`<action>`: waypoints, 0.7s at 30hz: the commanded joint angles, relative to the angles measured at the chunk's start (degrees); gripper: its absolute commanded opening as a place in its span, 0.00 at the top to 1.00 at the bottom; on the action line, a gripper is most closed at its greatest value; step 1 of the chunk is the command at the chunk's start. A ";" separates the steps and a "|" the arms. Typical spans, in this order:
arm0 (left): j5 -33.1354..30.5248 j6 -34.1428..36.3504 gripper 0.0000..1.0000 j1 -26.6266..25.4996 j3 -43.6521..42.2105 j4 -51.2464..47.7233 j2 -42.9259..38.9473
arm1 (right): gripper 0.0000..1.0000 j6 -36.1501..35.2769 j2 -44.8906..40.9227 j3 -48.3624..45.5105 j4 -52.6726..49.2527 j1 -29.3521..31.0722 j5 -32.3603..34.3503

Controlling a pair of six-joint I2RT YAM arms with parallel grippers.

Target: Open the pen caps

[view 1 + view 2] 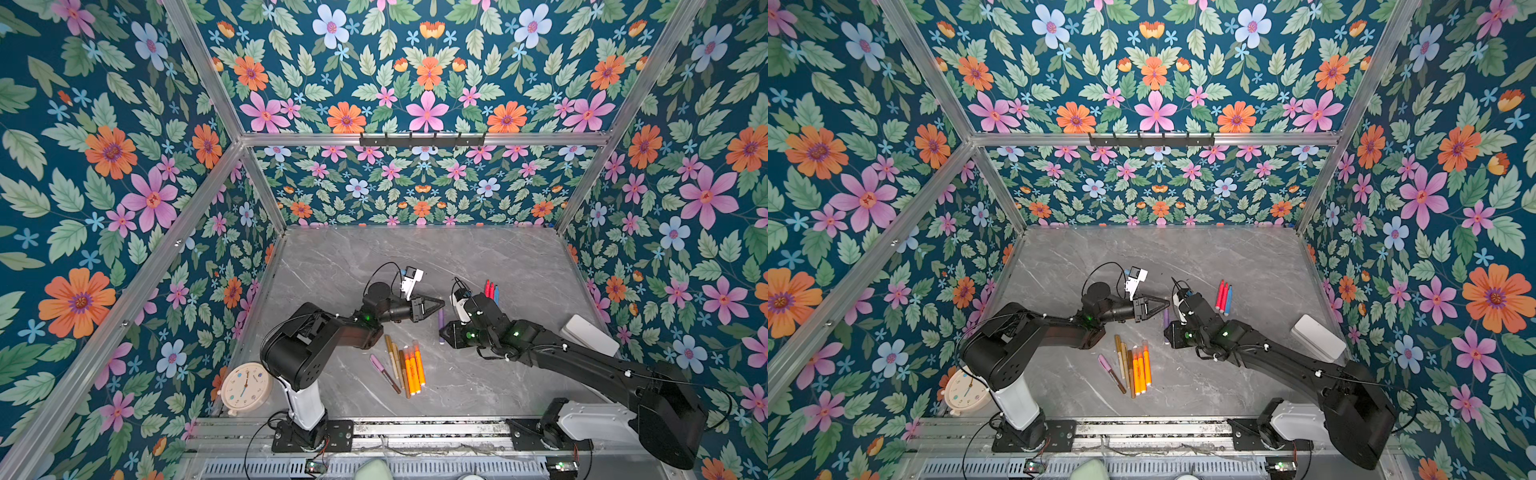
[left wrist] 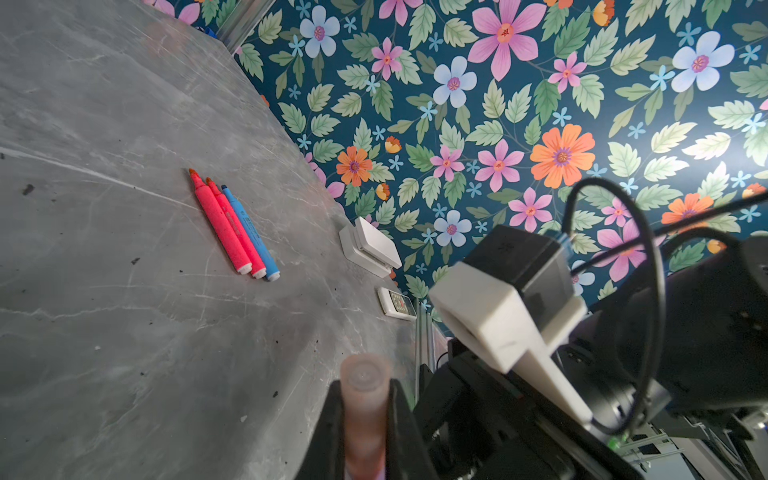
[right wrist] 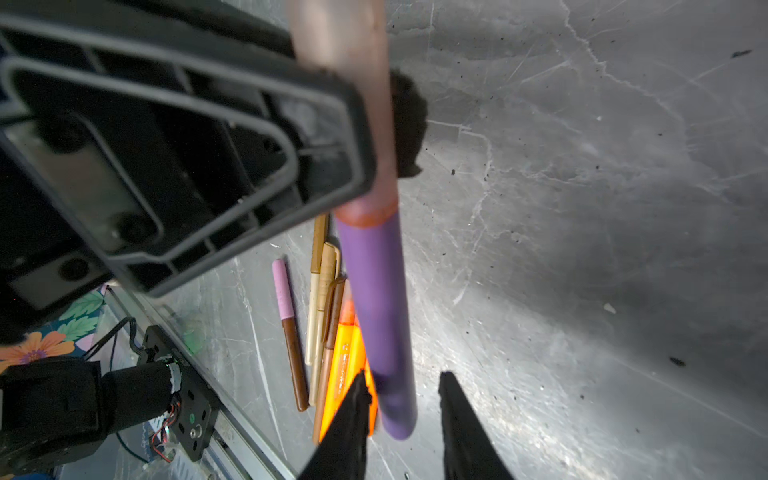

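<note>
Left jaws clamp the cap (image 2: 363, 399), still on the purple pen (image 3: 378, 311). Right jaws sit slack round its other end, in line with it. You'd close right, then pull along that axis.

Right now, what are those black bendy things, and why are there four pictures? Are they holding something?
Those are two robot arms, and each ends in a pincher called a gripper. Two pictures look down from above at the whole grey table. The other two come from small cameras on the arms' wrists.

The left gripper is shut on the pinkish cap of a purple pen. The right gripper has its fingers open around the pen's other end and is not squeezing it.

On the table lie a bunch of pens in orange, gold and brown. There are also two red pens and a blue pen with their tips showing, a clock and a white box.
</note>
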 commanded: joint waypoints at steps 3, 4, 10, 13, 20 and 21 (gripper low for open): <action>0.55 0.94 1.00 0.04 0.15 0.82 -0.22 | 0.66 0.22 0.64 1.39 0.57 -1.50 -1.87; 0.61 0.94 1.00 0.04 0.21 0.82 -0.13 | 0.65 0.19 1.07 1.69 0.85 -1.59 -2.31; 0.69 0.91 1.00 0.04 0.17 0.65 -0.30 | 0.65 0.43 4.54 2.78 2.81 -1.68 -4.00; 0.69 1.13 1.00 0.04 0.15 0.38 -0.55 | 0.67 0.72 6.08 2.83 3.58 -1.73 -4.47; -1.25 1.94 1.00 0.37 -1.22 0.21 -2.73 | 1.00 2.03 8.03 1.63 7.05 -1.72 -7.41; -1.99 2.12 1.00 0.60 -1.63 -0.16 -3.13 | 1.00 2.49 8.22 1.01 8.16 -1.57 -7.95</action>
